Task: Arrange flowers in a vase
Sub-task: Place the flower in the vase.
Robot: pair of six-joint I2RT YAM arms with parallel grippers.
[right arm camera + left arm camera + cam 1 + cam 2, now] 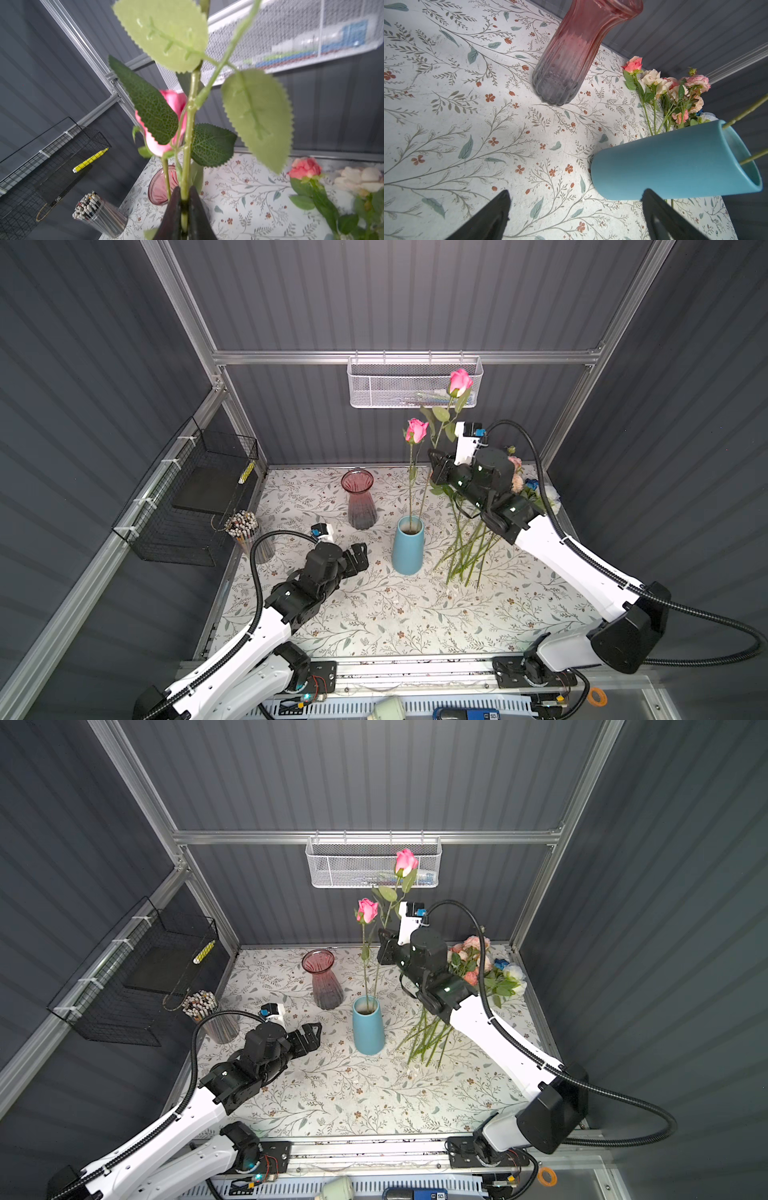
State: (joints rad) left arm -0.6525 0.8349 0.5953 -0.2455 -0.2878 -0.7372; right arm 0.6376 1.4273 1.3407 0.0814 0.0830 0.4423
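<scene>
Quick look from my remote station. The blue vase (408,547) stands upright around the middle of the floral surface (415,614), and two pink roses are in it with their stems down through its mouth. The shorter rose (416,430) stands nearly straight above the vase. The taller rose (460,382) leans away from it toward the right arm's side, with its bloom up in front of the white mesh basket (374,385) on the back wall.

My right gripper (184,195) is high above the blue vase and pinched narrow on the taller rose's stem, just below its leaves. In the right wrist view the stem runs right between the two fingers.

The left gripper (575,192) hangs low over the surface just beside the blue vase, on the left arm's side. Its jaws are spread wide with nothing between them.

The loose flowers (473,969) lie in a pile on the right arm's side of the blue vase, stems near it and blooms toward the back corner. An empty pink glass vase (359,497) stands behind the blue vase, close to it but not touching.
</scene>
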